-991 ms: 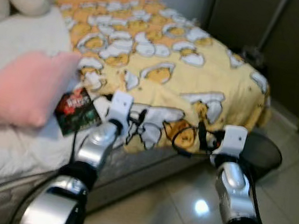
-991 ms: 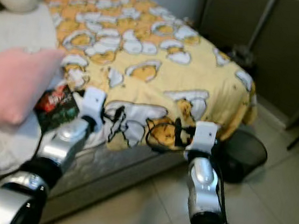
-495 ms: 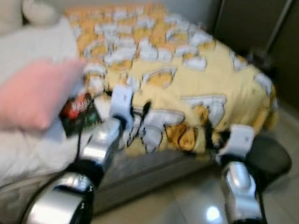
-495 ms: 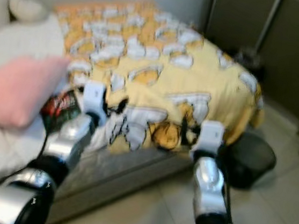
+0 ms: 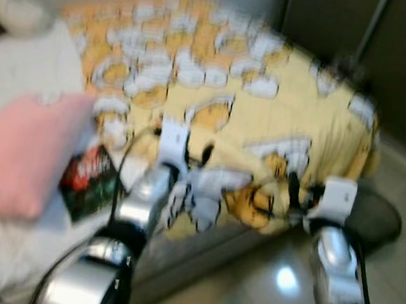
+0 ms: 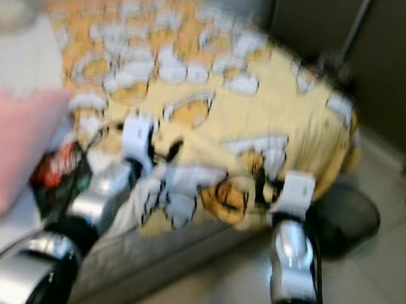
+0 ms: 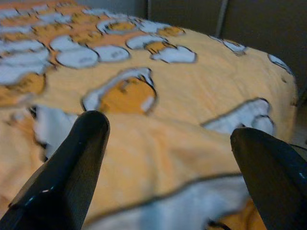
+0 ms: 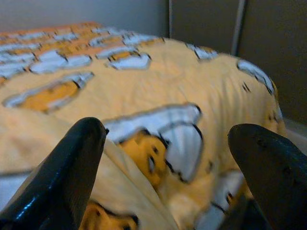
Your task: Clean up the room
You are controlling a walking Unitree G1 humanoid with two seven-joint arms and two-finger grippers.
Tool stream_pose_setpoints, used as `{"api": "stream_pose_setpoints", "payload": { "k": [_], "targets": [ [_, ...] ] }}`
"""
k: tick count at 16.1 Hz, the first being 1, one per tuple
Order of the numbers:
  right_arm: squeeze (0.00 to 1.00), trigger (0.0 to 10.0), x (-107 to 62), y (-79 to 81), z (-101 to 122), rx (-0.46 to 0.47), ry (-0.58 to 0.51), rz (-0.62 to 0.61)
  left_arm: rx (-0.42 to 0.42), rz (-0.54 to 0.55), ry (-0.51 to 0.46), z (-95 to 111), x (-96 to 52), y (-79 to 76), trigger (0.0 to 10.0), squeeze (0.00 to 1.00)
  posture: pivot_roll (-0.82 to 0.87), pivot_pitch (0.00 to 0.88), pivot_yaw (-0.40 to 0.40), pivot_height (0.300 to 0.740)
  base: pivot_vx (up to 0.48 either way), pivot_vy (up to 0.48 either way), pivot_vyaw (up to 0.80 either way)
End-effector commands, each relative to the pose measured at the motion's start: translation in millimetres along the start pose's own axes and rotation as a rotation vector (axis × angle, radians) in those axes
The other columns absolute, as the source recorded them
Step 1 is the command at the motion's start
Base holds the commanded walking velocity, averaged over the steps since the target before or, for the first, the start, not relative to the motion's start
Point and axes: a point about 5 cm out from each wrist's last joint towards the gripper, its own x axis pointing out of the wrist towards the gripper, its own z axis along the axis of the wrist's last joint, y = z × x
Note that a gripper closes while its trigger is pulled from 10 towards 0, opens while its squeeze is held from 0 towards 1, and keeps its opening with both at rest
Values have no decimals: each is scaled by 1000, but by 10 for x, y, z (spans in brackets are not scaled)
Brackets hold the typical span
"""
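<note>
The bed [image 5: 1, 246] carries a yellow blanket [image 5: 267, 108] toward 12 o'clock, a pink pillow [image 5: 19, 153] at 9 and a dark book [image 5: 91, 182] beside it. A black bin [image 6: 348, 216] stands at 3; contents unclear. Left pincer [image 7: 168, 143] and right pincer [image 8: 165, 139] gape over the blanket.

Bed [image 5: 1, 246] ahead; blanket [image 5: 281, 109] spread over its right part, draping the front edge. Pillow [image 5: 19, 153] on the bed's left. Book [image 5: 89, 183] just right of pillow, on the bed. Bin [image 5: 379, 216] on floor [image 5: 260, 291], right of bed.
</note>
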Motion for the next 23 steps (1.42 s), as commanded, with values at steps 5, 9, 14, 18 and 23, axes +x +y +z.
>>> {"api": "stream_pose_setpoints", "payload": {
  "k": [5,9,14,18,23],
  "targets": [
    [0,10000,-198,4,90,17,-23,58,17,113,217,-263,-78,370,10000,0,-195,0,27,740,0,0,0],
    [0,10000,-657,-70,-30,16,75,86,-132,107,339,-500,-115,188,10000,0,-249,112,12,740,0,0,0],
    [0,10000,-982,-50,3,15,146,102,-119,119,359,-555,-124,117,10000,0,-294,215,3,740,0,0,0],
    [0,10000,-1139,-30,0,3,194,120,4,191,395,-655,-182,113,10000,0,-314,242,-19,740,0,0,0],
    [0,10000,-1251,-65,21,-4,232,117,-119,182,427,-793,-238,-46,0,0,-341,246,-39,740,0,0,0]
  ]
}}
